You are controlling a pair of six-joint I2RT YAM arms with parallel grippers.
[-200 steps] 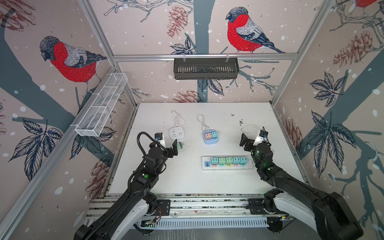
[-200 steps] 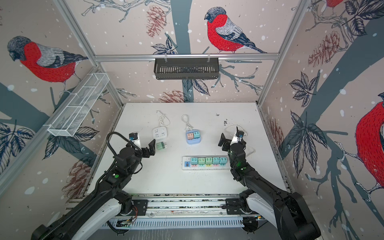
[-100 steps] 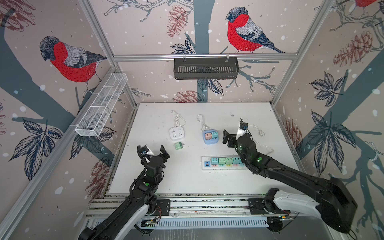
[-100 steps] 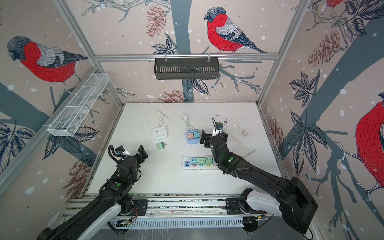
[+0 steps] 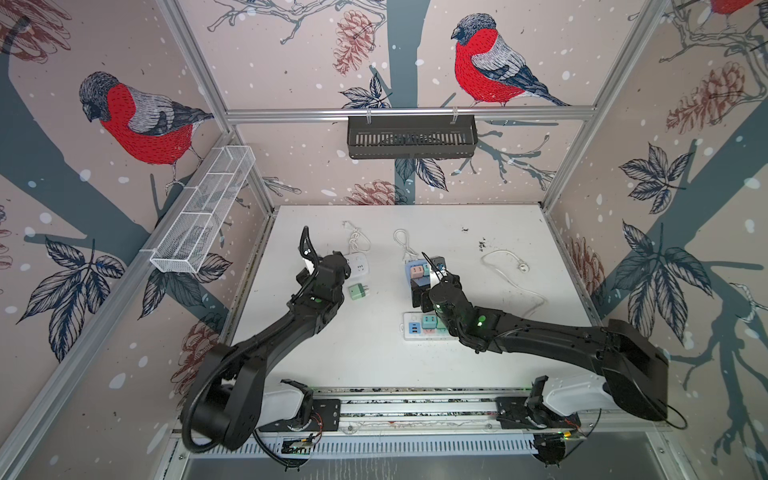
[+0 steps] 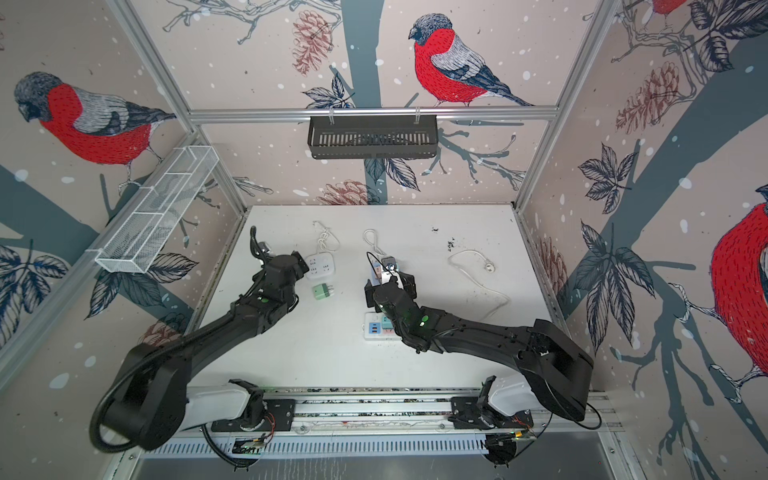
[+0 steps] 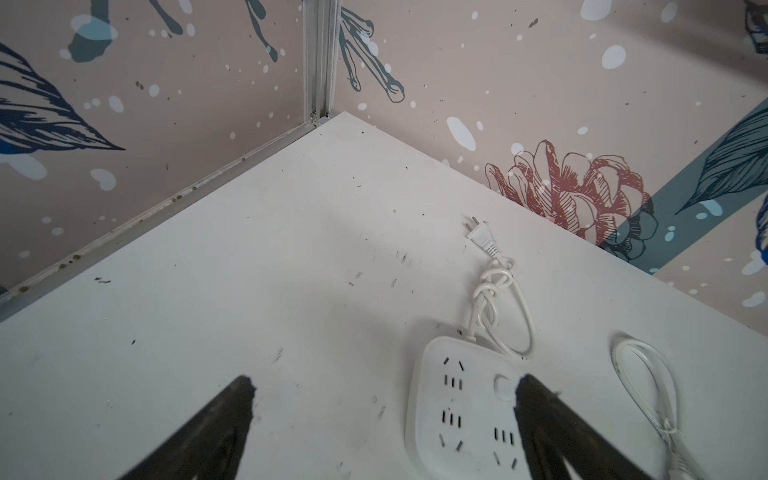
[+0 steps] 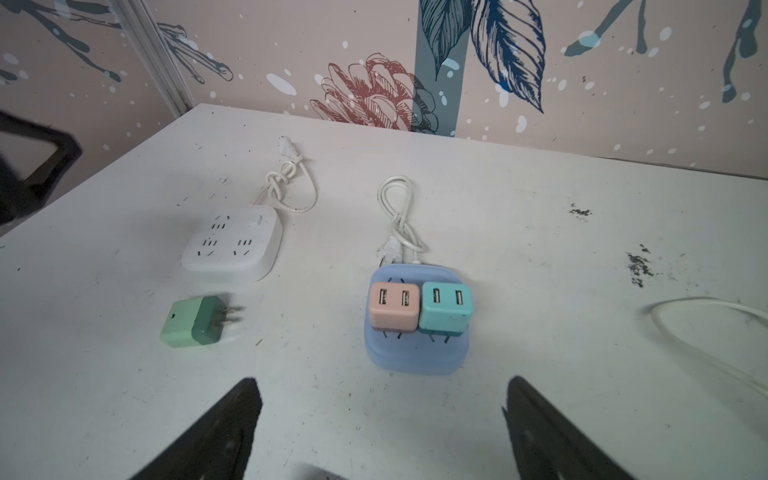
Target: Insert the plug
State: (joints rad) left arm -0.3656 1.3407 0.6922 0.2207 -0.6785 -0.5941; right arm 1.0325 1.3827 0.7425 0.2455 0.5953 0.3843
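Left gripper [image 7: 384,382] spread wide, holding nothing.
Green plug [image 8: 195,322] lies on its side near it, beside the white socket [image 7: 461,411]; right gripper [image 8: 382,384] also spread, empty.

Two-tone green plug [image 8: 195,322] at lower left of the right wrist view: mint body, darker green face. Just above it, a plain white socket block [image 8: 232,245]. Centre frame, a pale blue block [image 8: 415,353] carries a pink charger [image 8: 395,307] and a teal charger [image 8: 446,309]. The table [image 8: 540,208] is white with black smudges. In a top view the walls [image 5: 486,66] are beige, with red-breasted birds, rust pinecones and slate-blue branches.
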